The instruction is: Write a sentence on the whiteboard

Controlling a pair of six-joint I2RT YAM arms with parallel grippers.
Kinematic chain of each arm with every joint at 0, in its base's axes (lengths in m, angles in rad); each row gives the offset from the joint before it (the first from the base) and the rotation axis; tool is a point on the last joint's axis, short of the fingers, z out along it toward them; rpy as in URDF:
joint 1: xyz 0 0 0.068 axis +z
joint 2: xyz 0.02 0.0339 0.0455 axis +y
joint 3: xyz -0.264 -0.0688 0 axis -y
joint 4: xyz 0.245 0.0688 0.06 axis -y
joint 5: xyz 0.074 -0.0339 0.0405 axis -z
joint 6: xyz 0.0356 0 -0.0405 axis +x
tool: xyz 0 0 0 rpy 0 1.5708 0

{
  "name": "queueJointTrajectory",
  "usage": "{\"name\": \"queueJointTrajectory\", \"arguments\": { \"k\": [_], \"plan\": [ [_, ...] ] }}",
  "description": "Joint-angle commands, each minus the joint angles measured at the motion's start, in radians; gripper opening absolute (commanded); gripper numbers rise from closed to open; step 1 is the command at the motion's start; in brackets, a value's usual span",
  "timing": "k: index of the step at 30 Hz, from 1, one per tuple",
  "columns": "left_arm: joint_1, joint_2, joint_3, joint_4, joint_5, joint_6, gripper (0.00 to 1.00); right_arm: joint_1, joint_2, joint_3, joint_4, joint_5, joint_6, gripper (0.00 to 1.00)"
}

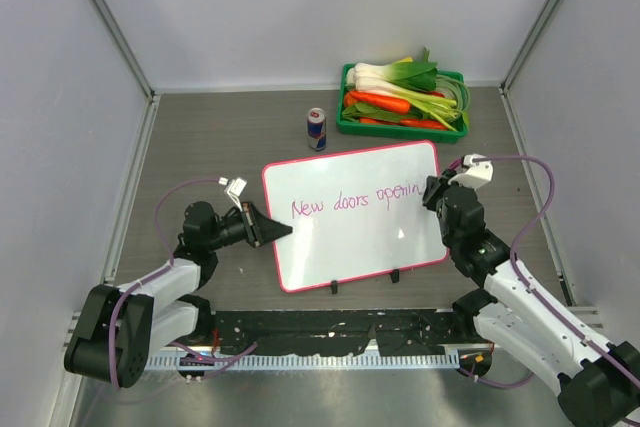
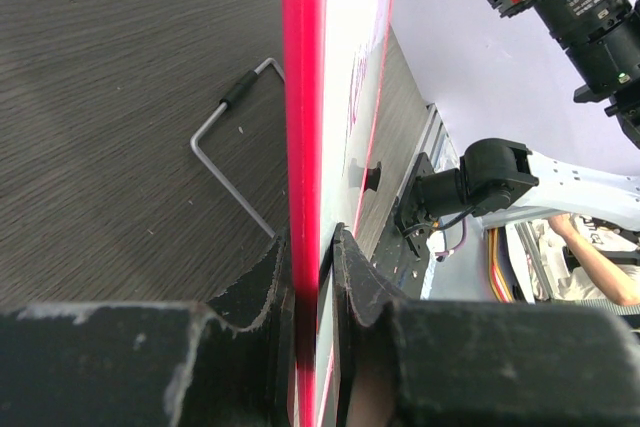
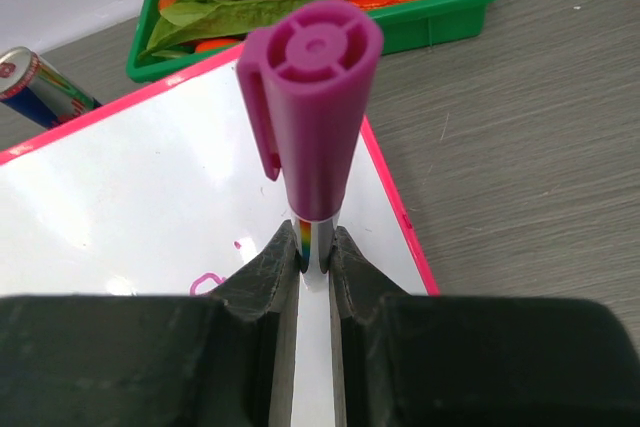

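Observation:
The whiteboard (image 1: 350, 237), white with a pink-red frame and two black feet, stands tilted mid-table. Pink cursive writing (image 1: 352, 201) on it reads "New doors openin" up to the right gripper. My left gripper (image 1: 283, 231) is shut on the board's left edge; in the left wrist view the red frame (image 2: 303, 97) runs between its jaws (image 2: 312, 272). My right gripper (image 1: 436, 194) is shut on a marker with a purple cap end (image 3: 311, 97) and holds it over the board's right edge (image 3: 120, 197), at the end of the writing. The marker's tip is hidden.
A green tray (image 1: 402, 128) of vegetables sits at the back right, and also shows in the right wrist view (image 3: 440, 22). A drink can (image 1: 317, 128) stands behind the board. A bent metal wire stand (image 2: 235, 152) lies on the table behind the board.

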Motion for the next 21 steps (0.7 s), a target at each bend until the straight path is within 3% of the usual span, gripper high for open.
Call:
{"name": "queueJointTrajectory", "arguments": {
  "k": [1,11,21],
  "plan": [
    [-0.003,0.005,0.005,-0.044,-0.066,0.108,0.0,-0.003,-0.027,0.081,0.014,0.008,0.004,0.02],
    [-0.004,0.002,0.003,-0.046,-0.063,0.108,0.0,-0.005,0.022,0.107,0.054,0.076,-0.037,0.01],
    [-0.003,0.008,0.006,-0.043,-0.063,0.108,0.0,-0.025,0.047,0.115,0.08,0.05,-0.025,0.01]
  ]
}}
